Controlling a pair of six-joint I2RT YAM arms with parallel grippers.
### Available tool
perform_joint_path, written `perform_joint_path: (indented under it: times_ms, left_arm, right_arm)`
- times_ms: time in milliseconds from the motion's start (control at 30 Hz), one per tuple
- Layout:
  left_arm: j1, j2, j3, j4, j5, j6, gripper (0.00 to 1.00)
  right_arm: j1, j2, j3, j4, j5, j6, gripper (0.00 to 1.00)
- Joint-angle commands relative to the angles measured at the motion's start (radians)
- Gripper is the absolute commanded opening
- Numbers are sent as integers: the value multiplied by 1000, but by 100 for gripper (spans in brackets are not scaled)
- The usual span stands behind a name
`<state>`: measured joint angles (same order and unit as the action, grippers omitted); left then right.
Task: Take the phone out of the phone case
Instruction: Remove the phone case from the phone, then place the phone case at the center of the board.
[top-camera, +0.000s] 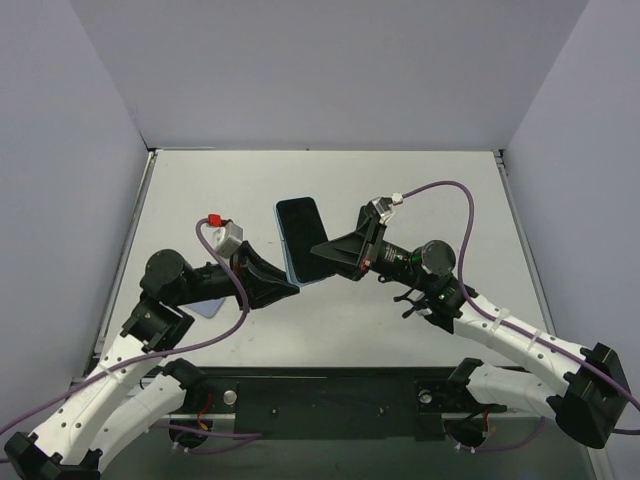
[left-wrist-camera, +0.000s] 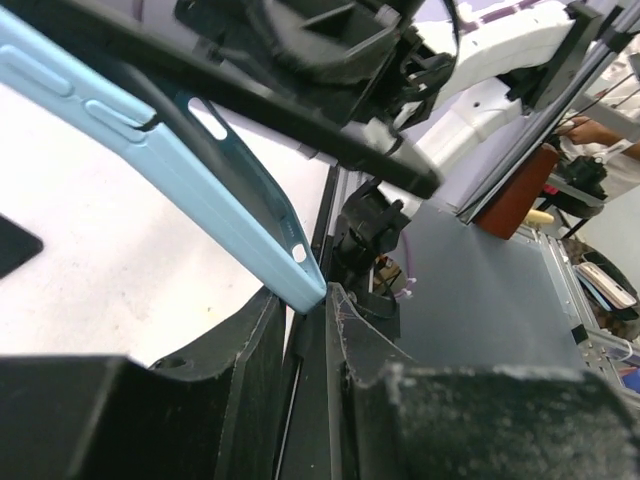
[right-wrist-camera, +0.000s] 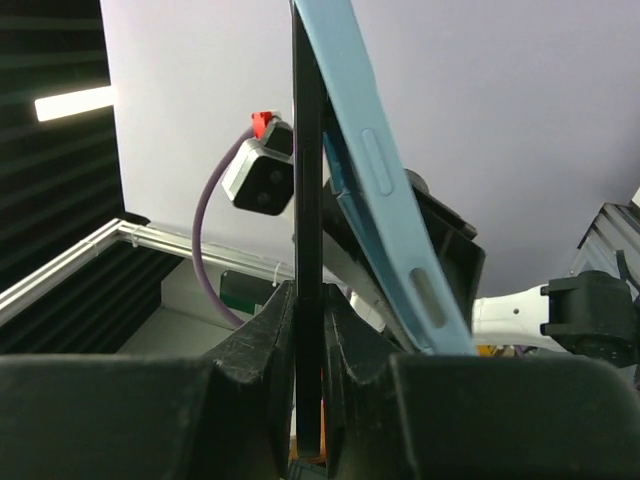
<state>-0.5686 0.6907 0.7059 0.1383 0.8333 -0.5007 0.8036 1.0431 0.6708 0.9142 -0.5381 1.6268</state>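
The black phone (top-camera: 299, 228) is held above the table, its screen facing up. The light blue case (top-camera: 297, 272) shows along its lower edge, peeled partly away. My right gripper (top-camera: 323, 253) is shut on the phone's right edge. In the right wrist view the thin black phone (right-wrist-camera: 307, 180) stands clamped between the jaws of the right gripper (right-wrist-camera: 308, 300), and the case (right-wrist-camera: 385, 200) slants away to the right. My left gripper (top-camera: 289, 285) is shut on the case's lower corner. In the left wrist view that blue corner (left-wrist-camera: 290, 265) is pinched at the tips of the left gripper (left-wrist-camera: 320, 300).
The white table (top-camera: 400, 180) is ringed by grey walls. A pale blue-white object (top-camera: 206, 308) lies on the table under the left arm. Purple cables loop over both wrists. The dark base rail (top-camera: 330, 395) runs along the near edge.
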Motion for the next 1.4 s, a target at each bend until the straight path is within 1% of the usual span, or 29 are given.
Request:
perform_joint_path:
  times_ms: [0,33,67,100,200,267,300,333,400,500,533,567,600,633,667,700,733,767,867,900,933,1000,1067,1100,1133,1167,1233,1300,1367]
  left_arm:
    - [9,-6,24,-51,-85,18,0]
    - [7,-23,12,-42,-109,-11,0]
    - [7,-29,10,-49,-172,-48,0]
    - [7,-39,3,-46,-187,-67,1]
    - [7,-42,-3,-19,-240,-169,15]
    - [7,-37,-2,-13,-281,-211,17]
    - [9,-33,1,-11,-307,-222,15]
    - [7,-25,9,-25,-331,-248,8]
    - [9,-13,15,-20,-371,-274,0]
    - [7,-5,32,-66,-472,-303,0]
    - [7,-3,44,-113,-494,-308,0]
    - [7,-5,53,-137,-563,-315,0]
    - [7,-10,64,-222,-595,-323,0]
    - [7,-8,72,-261,-691,-343,0]
    - [7,-3,85,-331,-729,-351,0]
    - [7,0,98,-360,-806,-370,0]
    - [7,15,99,-414,-824,-380,0]
    - [9,23,96,-451,-903,-407,0]
    - [18,62,54,-433,-1006,-458,0]
    - [30,81,26,-431,-1026,-514,0]
    - [41,89,3,-416,-1054,-538,0]
    - [93,121,-58,-361,-1056,-620,0]
    - [162,165,-124,-280,-1025,-738,0]
    - [211,205,-164,-223,-1011,-766,0]
    - [234,229,-183,-198,-979,-832,0]
    - [284,275,-219,-154,-961,-861,0]
    - [340,331,-259,-44,-932,-901,0]
    - [364,363,-275,12,-944,-898,0]
    - [381,386,-269,-14,-964,-894,0]
  right_arm:
    - [2,-38,30,173,-5,47,0]
    - [2,-31,35,175,-6,44,0]
    - [2,-28,44,170,-5,41,0]
    - [3,-22,46,166,-2,33,0]
    - [3,-5,52,153,-2,18,0]
    - [8,8,52,170,-3,22,0]
    - [9,15,53,175,-3,24,0]
    - [11,17,53,175,-2,21,0]
    - [16,18,53,166,1,10,0]
    - [19,21,56,120,4,-13,0]
    - [17,21,56,105,4,-30,0]
    - [19,15,58,63,6,-39,0]
    - [19,12,61,37,6,-73,0]
    - [19,3,68,-44,7,-97,0]
    - [20,-12,73,-81,16,-140,0]
    - [20,-17,81,-157,20,-163,0]
    - [19,-29,87,-193,26,-207,0]
    - [20,-37,95,-262,27,-241,0]
    - [16,-98,102,-383,64,-315,0]
    - [8,-115,104,-453,72,-358,0]
    - [2,-150,108,-490,93,-379,0]
    - [-9,-199,127,-669,130,-455,0]
    - [-27,-245,131,-785,176,-527,0]
    - [-47,-261,130,-816,199,-557,0]
    - [-63,-281,125,-869,208,-573,0]
    - [-87,-291,119,-883,211,-587,0]
    - [-138,-321,95,-911,193,-596,0]
    - [-184,-336,70,-911,162,-594,0]
    - [-220,-351,44,-911,141,-593,0]
